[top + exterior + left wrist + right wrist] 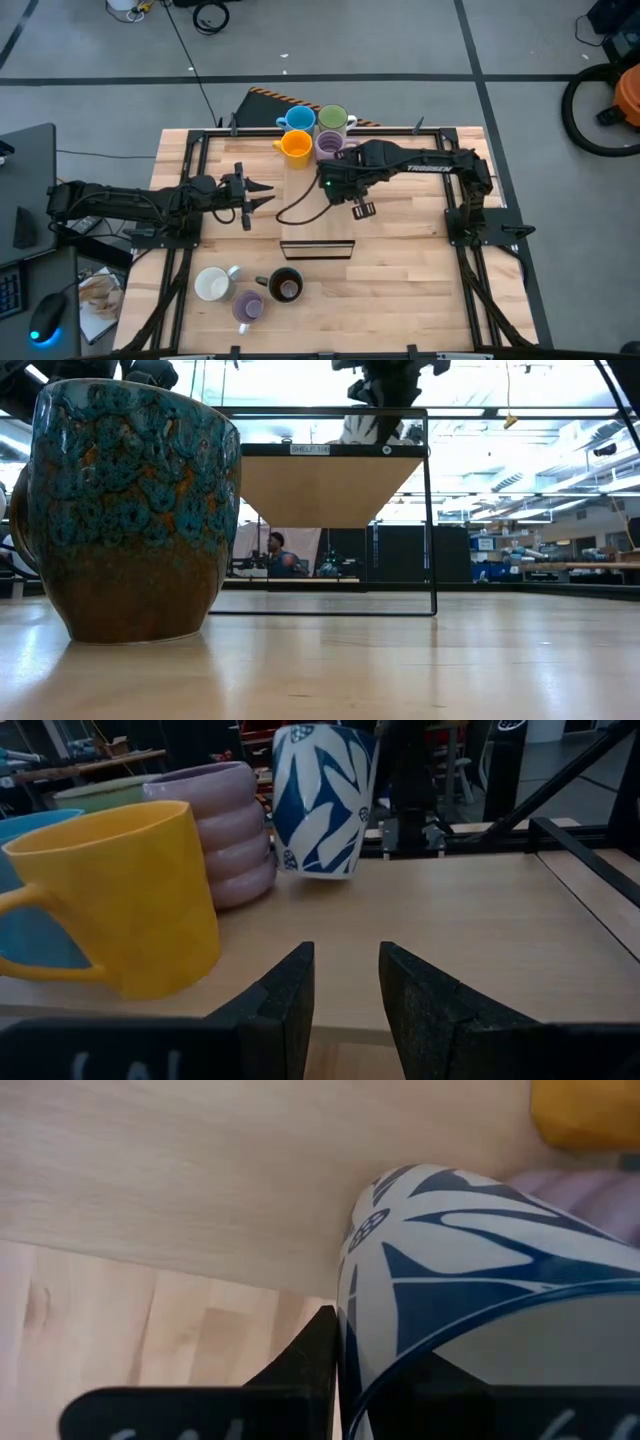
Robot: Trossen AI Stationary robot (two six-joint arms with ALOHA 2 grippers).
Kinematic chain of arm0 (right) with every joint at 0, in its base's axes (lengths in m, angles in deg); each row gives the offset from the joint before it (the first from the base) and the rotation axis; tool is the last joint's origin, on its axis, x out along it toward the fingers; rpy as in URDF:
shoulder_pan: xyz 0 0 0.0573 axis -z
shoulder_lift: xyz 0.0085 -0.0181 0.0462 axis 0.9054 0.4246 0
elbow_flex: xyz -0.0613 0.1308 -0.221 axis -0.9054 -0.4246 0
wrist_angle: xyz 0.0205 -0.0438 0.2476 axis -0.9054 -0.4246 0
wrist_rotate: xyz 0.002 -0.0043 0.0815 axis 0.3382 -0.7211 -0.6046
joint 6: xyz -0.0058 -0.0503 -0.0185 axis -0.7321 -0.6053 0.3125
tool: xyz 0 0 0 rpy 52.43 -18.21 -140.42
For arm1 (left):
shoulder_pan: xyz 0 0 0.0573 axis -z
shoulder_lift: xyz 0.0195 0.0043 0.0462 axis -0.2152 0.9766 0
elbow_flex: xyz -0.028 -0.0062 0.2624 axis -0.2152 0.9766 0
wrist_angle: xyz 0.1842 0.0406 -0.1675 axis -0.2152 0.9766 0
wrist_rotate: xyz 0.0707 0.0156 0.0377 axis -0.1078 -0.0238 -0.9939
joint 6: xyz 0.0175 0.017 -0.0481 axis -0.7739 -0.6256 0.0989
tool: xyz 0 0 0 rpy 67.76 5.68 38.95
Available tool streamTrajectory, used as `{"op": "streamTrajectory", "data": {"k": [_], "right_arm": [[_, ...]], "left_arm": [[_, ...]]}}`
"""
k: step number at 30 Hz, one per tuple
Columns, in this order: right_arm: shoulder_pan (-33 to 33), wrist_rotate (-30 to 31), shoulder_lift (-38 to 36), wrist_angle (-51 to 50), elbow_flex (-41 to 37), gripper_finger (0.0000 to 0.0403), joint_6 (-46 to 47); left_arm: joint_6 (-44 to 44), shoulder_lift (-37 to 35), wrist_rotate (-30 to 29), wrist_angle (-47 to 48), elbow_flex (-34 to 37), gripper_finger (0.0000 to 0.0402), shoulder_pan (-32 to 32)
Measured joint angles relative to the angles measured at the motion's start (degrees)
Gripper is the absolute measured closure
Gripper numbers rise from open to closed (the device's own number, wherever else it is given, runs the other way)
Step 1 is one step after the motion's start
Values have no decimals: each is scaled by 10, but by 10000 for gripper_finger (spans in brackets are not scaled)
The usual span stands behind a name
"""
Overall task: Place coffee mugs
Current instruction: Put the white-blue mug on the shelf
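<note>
While the right gripper [338, 183] holds the white-and-blue mug [322, 798] clamped by its rim, seemingly just clear of the wood beside the lilac mug [222, 828], lower straight, release level; left gripper [345, 992] waits, slightly parted, empty.

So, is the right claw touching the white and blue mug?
Touching. In the right wrist view the right claw grips the white and blue mug by its rim.

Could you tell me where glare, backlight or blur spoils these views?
Low view: bright ceiling lights wash out the top, and the dark glazed mug looms close. Right wrist view: the blue-patterned white mug fills the lower right, its near rim soft. High view: evenly lit.
</note>
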Motion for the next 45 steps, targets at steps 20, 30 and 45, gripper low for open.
{"op": "streamTrajectory", "data": {"k": [20, 30, 45], "right_arm": [[7, -29, 0, 28, 0, 338, -16], [4, 12, -1, 41, -1, 286, -16], [-11, 62, -1, 55, -1, 200, 61]], "left_arm": [[2, 0, 0, 3, 0, 281, 0], [2, 0, 0, 4, 0, 281, 0], [2, 0, 0, 4, 0, 281, 0]]}}
